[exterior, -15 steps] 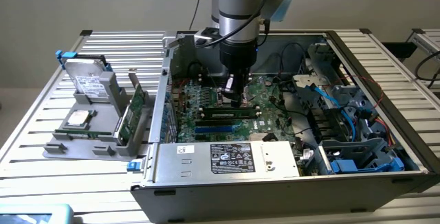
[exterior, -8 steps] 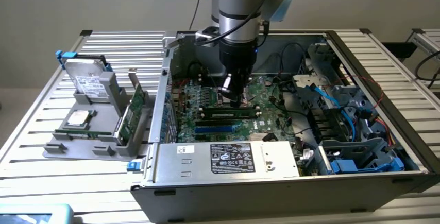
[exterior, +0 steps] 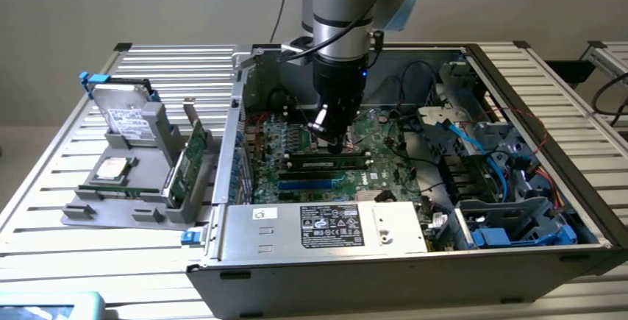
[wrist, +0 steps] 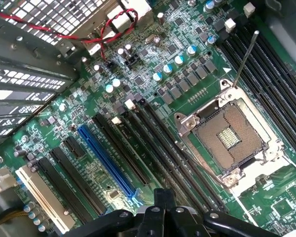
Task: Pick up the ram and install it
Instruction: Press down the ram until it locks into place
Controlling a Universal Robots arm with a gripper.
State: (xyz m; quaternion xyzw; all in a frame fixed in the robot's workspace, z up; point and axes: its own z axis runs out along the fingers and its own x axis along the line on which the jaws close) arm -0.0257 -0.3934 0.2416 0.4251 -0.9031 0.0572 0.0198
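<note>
The jaws are pressing together with nothing between them, and the gripper [exterior: 334,146] is hanging low inside the open computer case [exterior: 510,254], its tip just above the ram [exterior: 328,163]. The ram is lying seated along a slot on the green motherboard [wrist: 153,94], between the gripper and the blue slots nearer the power supply [exterior: 324,226]. Outside the case, toward the exterior view's left, a grey holder [exterior: 132,202] is carrying a hard drive [exterior: 125,112] and a green expansion card [exterior: 196,154].

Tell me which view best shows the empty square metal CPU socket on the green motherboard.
The wrist view: the empty square metal CPU socket lies open and near, its frame and contact grid plain. In the exterior view the arm stands over that part of the board, so I cannot pick it out.
</note>
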